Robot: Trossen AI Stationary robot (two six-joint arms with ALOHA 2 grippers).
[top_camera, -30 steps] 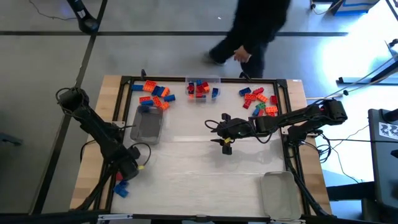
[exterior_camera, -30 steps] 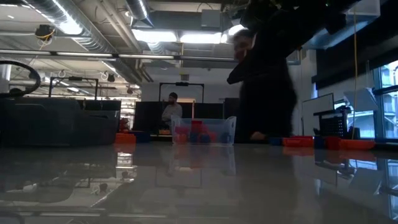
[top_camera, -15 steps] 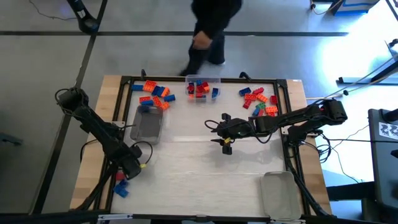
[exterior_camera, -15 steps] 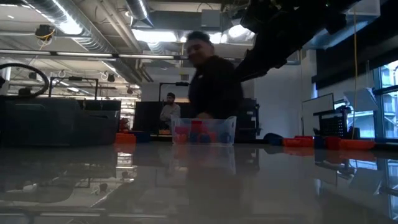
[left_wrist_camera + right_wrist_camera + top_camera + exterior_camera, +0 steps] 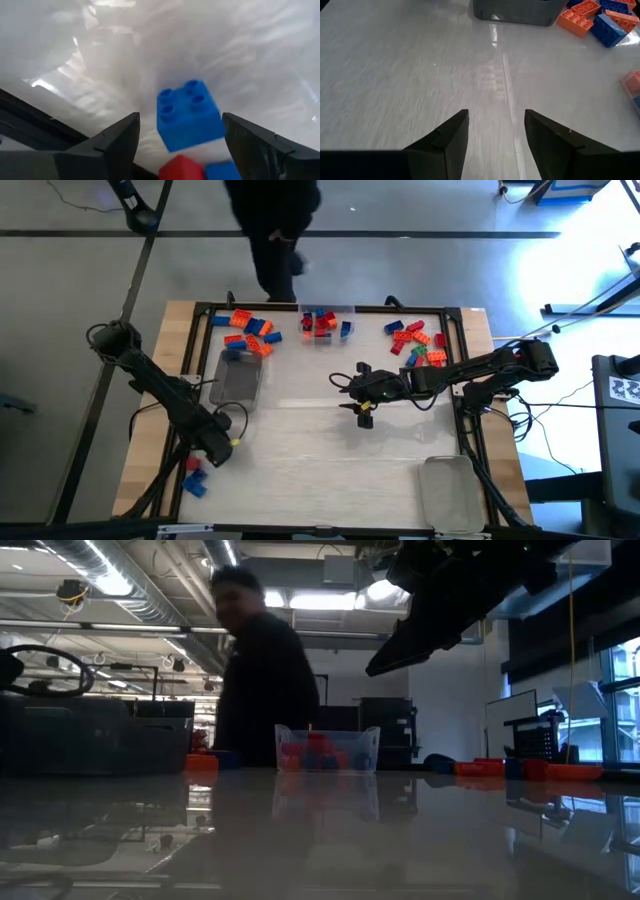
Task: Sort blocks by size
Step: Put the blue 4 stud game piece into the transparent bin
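Note:
Blocks lie in loose heaps at the far left (image 5: 248, 332) and far right (image 5: 418, 343), and a few fill a clear tray (image 5: 325, 320) at the far edge. At the near left sit a red block (image 5: 192, 465) and two blue ones (image 5: 195, 486). My left gripper (image 5: 218, 450) points down there, open. In its wrist view a blue four-stud block (image 5: 190, 115) lies between its fingers, close against the right one, beside a red block (image 5: 182, 169). My right gripper (image 5: 496, 117) hangs open over bare table near the middle (image 5: 342, 384).
A clear tray (image 5: 240, 377) sits left of centre and another (image 5: 445, 490) at the near right. A black frame (image 5: 462, 360) borders the white table. A person (image 5: 272, 230) stands beyond the far edge. Orange (image 5: 575, 17) and blue (image 5: 607, 27) blocks lie ahead of my right gripper.
The person beyond the far edge has walked from the right toward the left. My right arm has kept still.

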